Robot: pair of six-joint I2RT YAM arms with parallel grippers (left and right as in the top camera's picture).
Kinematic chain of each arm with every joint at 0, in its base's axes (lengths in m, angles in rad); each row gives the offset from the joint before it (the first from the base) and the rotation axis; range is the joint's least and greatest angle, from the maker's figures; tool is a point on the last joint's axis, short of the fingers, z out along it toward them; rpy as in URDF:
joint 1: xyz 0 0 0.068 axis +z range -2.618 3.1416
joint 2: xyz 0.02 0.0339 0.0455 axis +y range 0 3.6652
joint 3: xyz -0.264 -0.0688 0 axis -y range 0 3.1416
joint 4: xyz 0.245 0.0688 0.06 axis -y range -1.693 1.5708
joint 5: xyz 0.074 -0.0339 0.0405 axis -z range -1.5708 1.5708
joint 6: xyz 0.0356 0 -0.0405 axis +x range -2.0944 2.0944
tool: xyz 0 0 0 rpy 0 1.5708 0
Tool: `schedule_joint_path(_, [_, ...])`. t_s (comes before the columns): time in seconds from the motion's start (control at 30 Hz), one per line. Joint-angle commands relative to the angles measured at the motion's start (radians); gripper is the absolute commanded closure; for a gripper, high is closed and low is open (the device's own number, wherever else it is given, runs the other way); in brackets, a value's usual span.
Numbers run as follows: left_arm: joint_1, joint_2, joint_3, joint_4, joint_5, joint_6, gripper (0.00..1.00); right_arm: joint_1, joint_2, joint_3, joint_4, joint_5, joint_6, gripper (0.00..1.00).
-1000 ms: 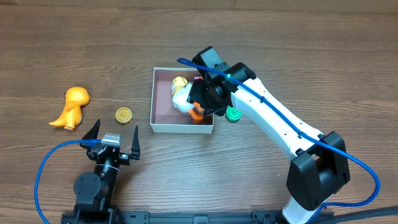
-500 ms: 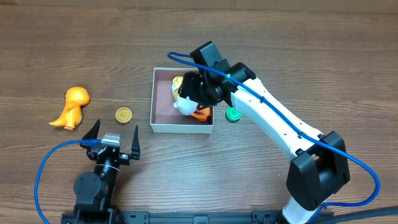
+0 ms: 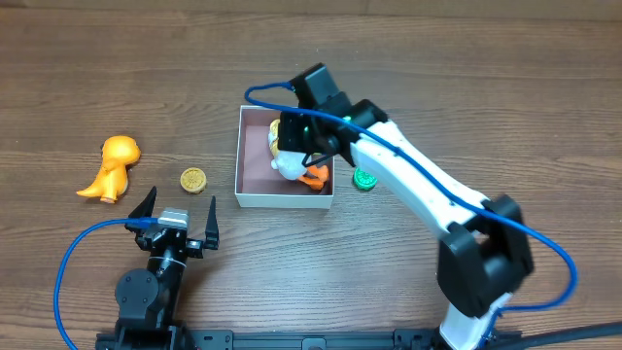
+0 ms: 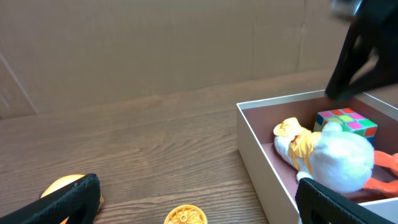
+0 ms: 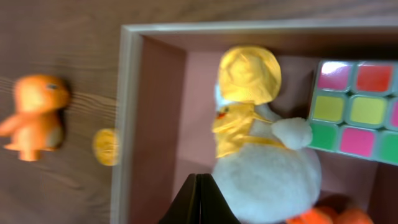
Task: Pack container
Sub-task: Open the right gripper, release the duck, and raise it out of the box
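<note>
Two jaws of my right gripper [image 5: 198,182], apart a second ago, now meet empty; beneath them the white yellow-hooded plush duck [image 5: 267,183] lies packed in the shallow white-walled container [image 5: 126,124].

A table [image 3: 525,78] of brown wood-grain laminate, its grain running left to right, fills the overhead view under soft, even light. Behind the table's far edge, the left wrist view shows a plain brown cardboard panel [image 4: 137,43] with one vertical seam [image 4: 254,37] and a slanting crease [image 4: 18,84] at its left.
</note>
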Motion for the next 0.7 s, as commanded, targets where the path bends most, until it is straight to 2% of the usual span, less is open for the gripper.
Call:
schedule_joint_path(0.0, [0.010, -0.009, -0.005, 0.001, -0.010, 0.015, 0.00, 0.006, 0.095, -0.004, 0.001, 0.019, -0.025, 0.96])
schedule_joint_path(0.3, [0.010, -0.009, -0.005, 0.001, -0.010, 0.015, 0.00, 0.006, 0.117, -0.004, -0.026, 0.025, -0.086, 0.96])
schedule_joint_path(0.67, [0.010, -0.009, -0.005, 0.001, -0.010, 0.015, 0.00, 0.004, 0.117, 0.077, -0.198, 0.089, -0.096, 0.96])
